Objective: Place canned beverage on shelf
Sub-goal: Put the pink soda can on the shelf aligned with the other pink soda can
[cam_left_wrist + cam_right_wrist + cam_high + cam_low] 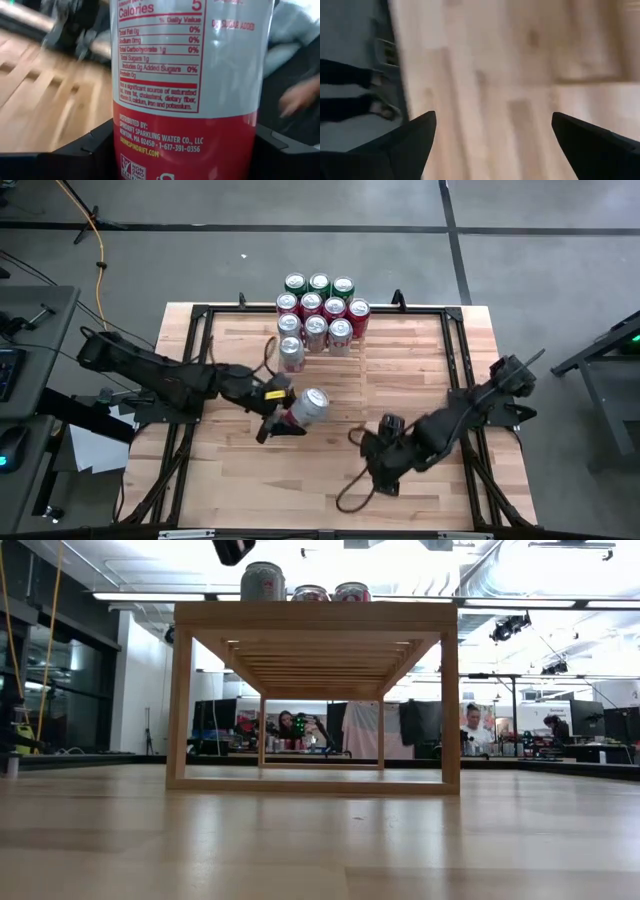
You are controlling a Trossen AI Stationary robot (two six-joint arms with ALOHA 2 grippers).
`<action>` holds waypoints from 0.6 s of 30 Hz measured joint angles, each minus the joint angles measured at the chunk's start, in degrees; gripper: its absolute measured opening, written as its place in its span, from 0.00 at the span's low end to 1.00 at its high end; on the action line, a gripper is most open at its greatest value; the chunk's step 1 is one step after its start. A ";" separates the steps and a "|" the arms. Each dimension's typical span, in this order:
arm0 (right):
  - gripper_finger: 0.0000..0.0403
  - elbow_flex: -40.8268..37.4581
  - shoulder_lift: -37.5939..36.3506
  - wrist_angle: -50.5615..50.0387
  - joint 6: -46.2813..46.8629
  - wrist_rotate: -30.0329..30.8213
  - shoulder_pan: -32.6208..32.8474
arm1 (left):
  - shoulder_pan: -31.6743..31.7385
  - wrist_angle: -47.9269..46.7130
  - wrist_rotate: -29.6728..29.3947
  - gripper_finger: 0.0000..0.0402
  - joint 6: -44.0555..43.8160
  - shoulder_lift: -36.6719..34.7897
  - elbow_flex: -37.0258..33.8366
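Note:
The shelf (315, 615), a light wooden slatted rack on legs, stands at the table's far middle. Several red and green cans (318, 308) stand upright on its top, and three of them (310, 590) show over its edge in the low view. My left gripper (285, 418) is over the table's middle left, shut on a red and white can (310, 406), which fills the left wrist view (190, 75). My right gripper (385, 470) hangs open over the table's near right, with nothing between its fingers (492, 145). My left gripper pinches the can's side wall low down, at the red band (185, 145), with one finger (92, 145) on each side. The fingers come nearly level from the table's left and lie across the can. The can is lifted clear of the table and tilted, with its silver top (317, 400) toward the right.
Black frame rails (200, 350) run along the table's sides. A dark cable loop (350, 498) lies near the front beside my right gripper. The shelf top is bare to the right of the cans (410, 608). People sit in the room beyond the table (470, 725).

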 joint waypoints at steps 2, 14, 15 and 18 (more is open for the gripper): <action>0.95 -5.68 -1.03 9.65 0.64 -1.18 0.63 | -0.82 9.82 -2.11 0.69 -3.56 -0.38 -3.87; 0.95 -20.39 -12.03 59.78 -8.49 23.90 -6.58 | -3.66 17.55 -12.40 0.69 -0.55 -0.05 -4.01; 0.95 -20.95 -12.82 63.47 -10.39 24.20 -7.19 | -3.68 17.57 -13.21 0.69 0.45 -0.05 -3.61; 0.95 -21.41 -14.31 71.06 -14.83 22.96 -9.21 | -3.68 18.16 -14.57 0.69 3.09 -0.05 -2.67</action>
